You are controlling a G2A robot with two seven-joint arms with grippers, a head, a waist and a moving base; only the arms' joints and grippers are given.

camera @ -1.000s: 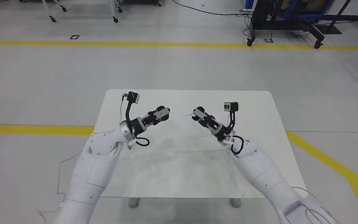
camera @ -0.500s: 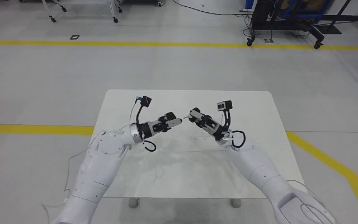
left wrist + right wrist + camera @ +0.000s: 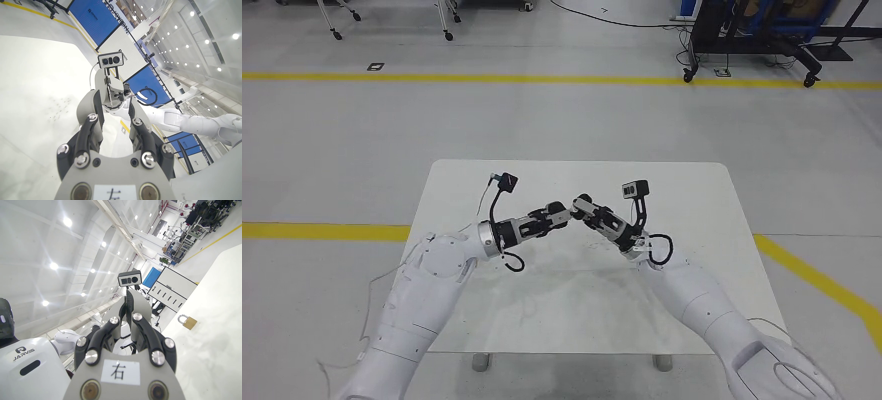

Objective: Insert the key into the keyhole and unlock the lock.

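Above the middle of the white table (image 3: 682, 300) my two grippers meet tip to tip. My left gripper (image 3: 560, 213) (image 3: 115, 100) is open, its two fingers (image 3: 98, 106) standing on either side of the right gripper's tip. My right gripper (image 3: 579, 207) (image 3: 129, 298) is shut. A small silvery piece, apparently the key (image 3: 131, 96), shows at its tip in the left wrist view; its own fingers hide it in the right wrist view. A brass padlock (image 3: 187, 322) with a silver shackle lies flat on the table, apart from both grippers.
The table edge (image 3: 442, 175) borders open grey floor with yellow lines. A wheeled black rack (image 3: 762, 45) stands far behind the table.
Both arms have swung inward over the table's middle. The left gripper has moved right and now brackets the right gripper's tip, closing the earlier gap.
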